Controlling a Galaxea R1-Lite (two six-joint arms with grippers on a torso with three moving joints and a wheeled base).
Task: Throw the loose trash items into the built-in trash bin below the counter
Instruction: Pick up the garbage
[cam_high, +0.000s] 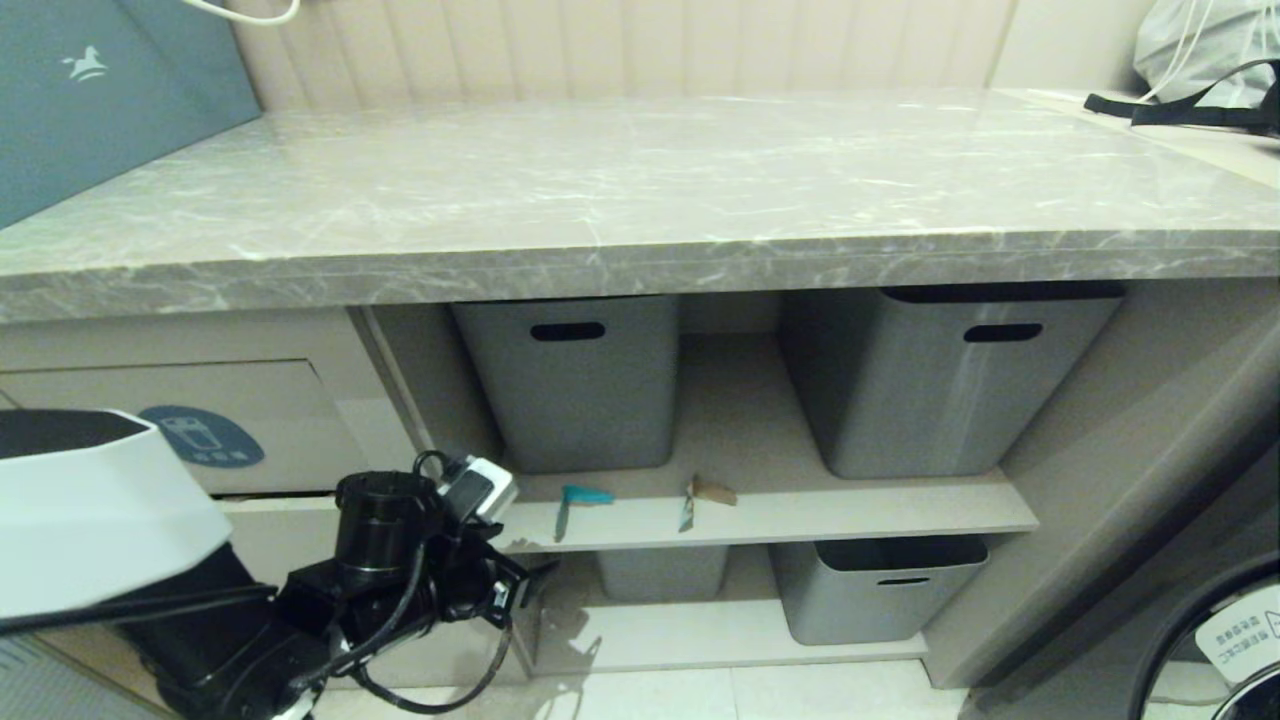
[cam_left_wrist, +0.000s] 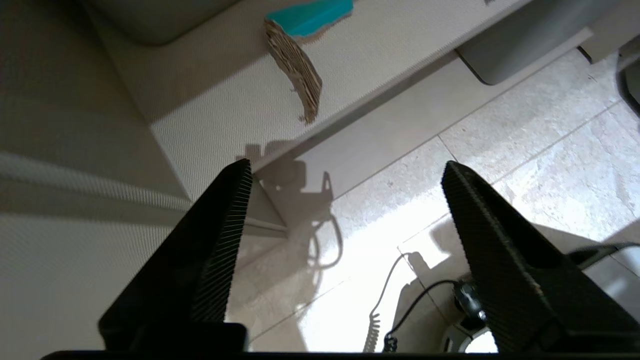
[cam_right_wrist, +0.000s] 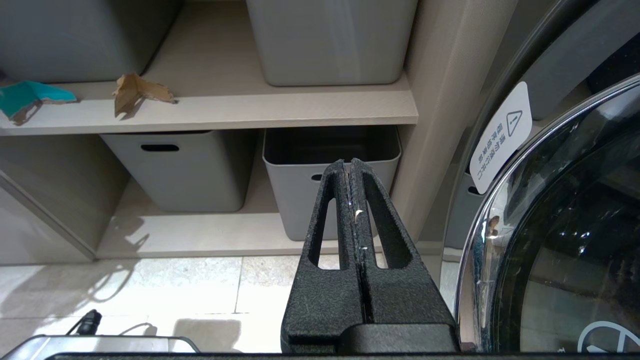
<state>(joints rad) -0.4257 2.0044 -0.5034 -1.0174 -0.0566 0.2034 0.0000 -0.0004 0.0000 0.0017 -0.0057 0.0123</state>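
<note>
Two torn cardboard scraps lie near the front edge of the middle shelf (cam_high: 880, 510): a bent teal piece (cam_high: 580, 497) and a brown one (cam_high: 710, 491). A third scrap is not in view. The trash bin flap (cam_high: 150, 400) with its blue oval sticker (cam_high: 200, 437) is at the lower left, under the counter (cam_high: 640, 200). My left gripper (cam_high: 515, 590) hangs open and empty below the shelf's left end, a little short of the teal scrap (cam_left_wrist: 305, 20); its fingertips (cam_left_wrist: 240, 175) frame the shelf's front edge, the lower shelf board and floor tiles. My right gripper (cam_right_wrist: 348, 162) is shut and empty, low on the right, facing the lower shelf.
Two grey tubs (cam_high: 575, 380) (cam_high: 940, 380) stand on the middle shelf behind the scraps, and two more (cam_high: 870, 585) (cam_high: 665, 573) sit on the shelf below. A washing machine door (cam_right_wrist: 565, 235) stands close on the right. A teal box (cam_high: 100, 90) and a bag (cam_high: 1210, 60) rest on the counter.
</note>
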